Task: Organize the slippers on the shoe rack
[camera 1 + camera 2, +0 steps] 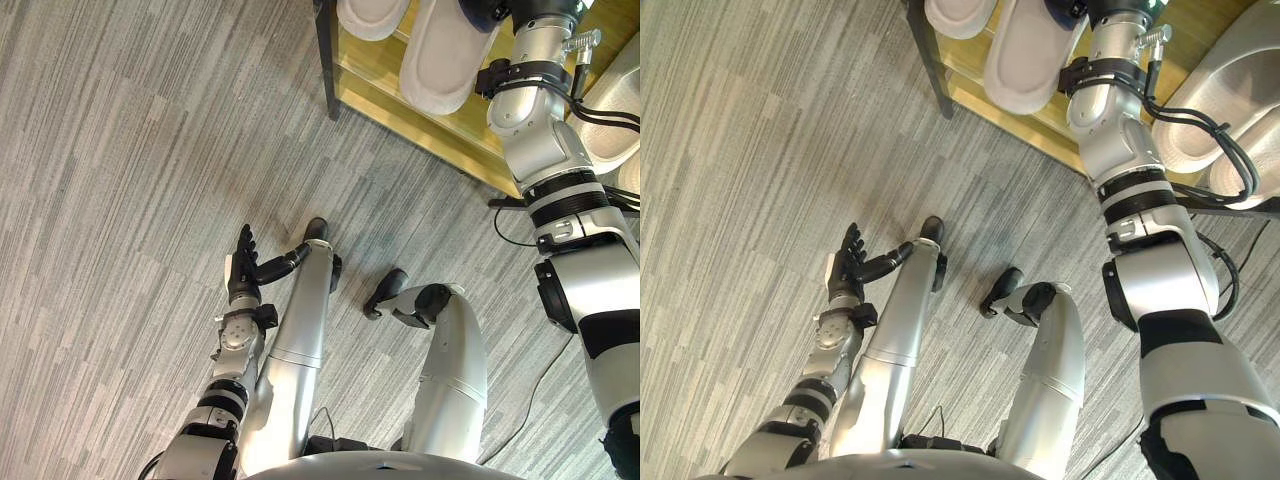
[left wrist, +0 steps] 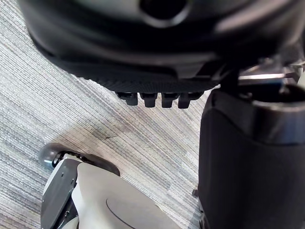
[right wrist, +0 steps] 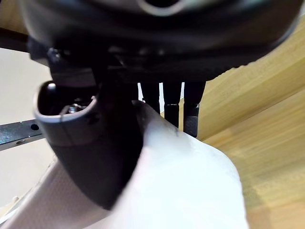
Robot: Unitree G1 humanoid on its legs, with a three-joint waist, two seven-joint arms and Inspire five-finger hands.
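White slippers (image 1: pixel 445 55), lying side by side, on wooden shoe rack (image 1: pixel 372 75) shelf

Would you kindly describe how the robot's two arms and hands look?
The left arm and right arm are silver-grey rounded segments ringed with black bands at the joints. The left hand and right hand are dark, with slim black fingers; a white piece shows along the left hand's side.

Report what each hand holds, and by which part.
Right hand pinches the white textured slipper by its edge, thumb against fingers. Left hand is open and holds nothing.
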